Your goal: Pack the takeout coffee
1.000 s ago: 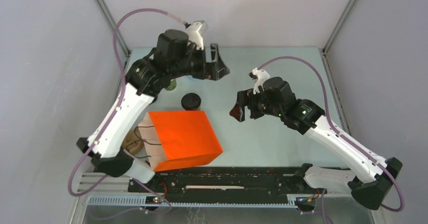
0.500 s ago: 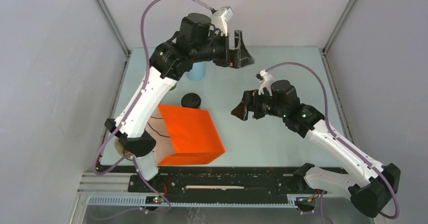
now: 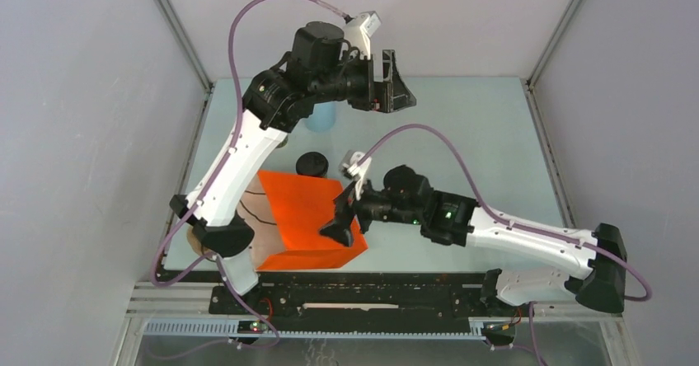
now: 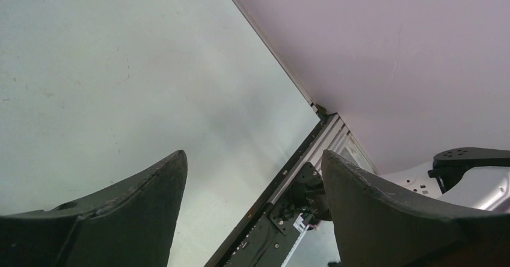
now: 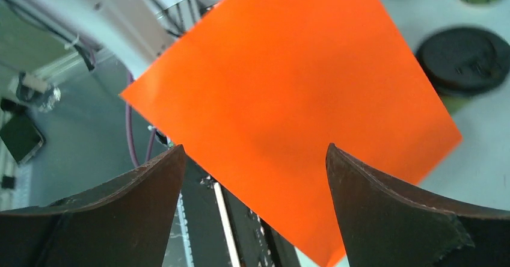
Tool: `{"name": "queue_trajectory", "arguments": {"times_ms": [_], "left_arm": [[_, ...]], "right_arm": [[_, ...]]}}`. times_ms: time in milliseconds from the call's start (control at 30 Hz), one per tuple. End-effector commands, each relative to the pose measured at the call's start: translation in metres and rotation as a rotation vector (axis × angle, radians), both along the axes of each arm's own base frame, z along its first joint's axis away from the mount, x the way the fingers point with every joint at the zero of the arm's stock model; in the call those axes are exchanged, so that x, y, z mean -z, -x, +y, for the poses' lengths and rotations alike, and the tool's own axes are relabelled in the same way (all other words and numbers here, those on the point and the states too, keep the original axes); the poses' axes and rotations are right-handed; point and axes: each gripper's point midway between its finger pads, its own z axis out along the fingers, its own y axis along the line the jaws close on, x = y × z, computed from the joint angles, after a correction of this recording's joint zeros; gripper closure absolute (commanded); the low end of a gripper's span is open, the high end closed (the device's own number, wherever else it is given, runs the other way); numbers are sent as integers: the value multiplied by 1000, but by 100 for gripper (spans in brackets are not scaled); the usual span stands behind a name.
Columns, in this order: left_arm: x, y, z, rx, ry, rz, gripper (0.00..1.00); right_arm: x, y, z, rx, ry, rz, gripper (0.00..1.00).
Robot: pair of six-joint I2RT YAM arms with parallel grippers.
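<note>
Hovering wide open and empty over the orange bag [image 3: 303, 209] mid-frame, the right claw [image 3: 340, 222] could crush it or perhaps topple the takeout coffee [image 3: 312, 165]; the left claw [image 3: 394, 94] gapes empty too.

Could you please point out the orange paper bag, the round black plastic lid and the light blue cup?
orange paper bag [image 3: 307, 218], top external view, middle of its upper face.
round black plastic lid [image 3: 312, 164], top external view, centre of its top.
light blue cup [image 3: 323, 119], top external view, its visible side.

right end effector [image 3: 342, 218]: over orange bag [image 3: 301, 218] | takeout coffee [image 3: 312, 165]: just behind it | left end effector [image 3: 394, 86]: high at rear
</note>
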Motion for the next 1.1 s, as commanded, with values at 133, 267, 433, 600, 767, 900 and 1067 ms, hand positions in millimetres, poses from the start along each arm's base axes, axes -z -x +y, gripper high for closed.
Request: {"name": "queue_trajectory", "arguments": {"times_ms": [133,267,433,600,767,900,1067], "left_arm": [[-46,34,35,-15,60,-56,13],[-51,42,44,-15,65,-55,12],[-47,45,48,-20,48,-58,12],[-46,44,47,-13,43,-58,12],[-42,43,48,-16,25,-61,12],[-43,41,52,-28,13,-77,12],[-50,39,57,-57,18,-98,12]], "right_arm": [[-41,45,50,-257,-116,-444,13],[-37,57,65,-279,-86,-554,13],[-25,65,80,-321,-27,-607,21],[-17,69,92,-324,20,-674,31],[-11,67,100,-334,52,-693,51],[-14,66,97,-311,54,-668,74],[-18,54,79,-242,57,-637,100]]}}
